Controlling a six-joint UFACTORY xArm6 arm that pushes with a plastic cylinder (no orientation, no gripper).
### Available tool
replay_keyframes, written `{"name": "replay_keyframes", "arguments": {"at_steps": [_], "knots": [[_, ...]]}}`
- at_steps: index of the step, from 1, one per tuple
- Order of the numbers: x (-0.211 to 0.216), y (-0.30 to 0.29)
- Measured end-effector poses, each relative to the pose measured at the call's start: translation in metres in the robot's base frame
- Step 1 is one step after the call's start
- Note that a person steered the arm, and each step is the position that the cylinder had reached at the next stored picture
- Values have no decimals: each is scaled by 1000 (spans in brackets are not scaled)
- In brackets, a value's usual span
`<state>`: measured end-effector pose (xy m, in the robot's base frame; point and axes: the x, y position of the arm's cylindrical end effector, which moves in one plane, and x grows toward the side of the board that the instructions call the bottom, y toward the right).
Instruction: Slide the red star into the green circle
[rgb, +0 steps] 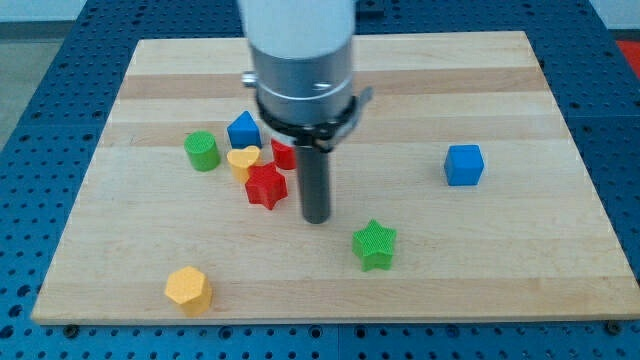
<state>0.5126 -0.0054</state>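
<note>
The red star lies left of the board's middle. My tip stands just to its right and slightly below it, a small gap apart. The green circle is a short cylinder up and to the left of the star. A yellow heart lies between the star and the green circle, touching or nearly touching the star's upper left. A second red block sits above the star, partly hidden by the rod and the arm's housing.
A blue block with a pointed top sits above the yellow heart. A green star lies down and right of my tip. A blue cube is at the right. A yellow hexagon is near the bottom left edge.
</note>
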Motion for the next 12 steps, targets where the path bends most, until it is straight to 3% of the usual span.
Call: {"name": "replay_keyframes", "arguments": {"at_steps": [2,4,5,9,12], "knots": [[-54,35],[-24,13],[-22,-7],[-35,5],[-33,-39]]}}
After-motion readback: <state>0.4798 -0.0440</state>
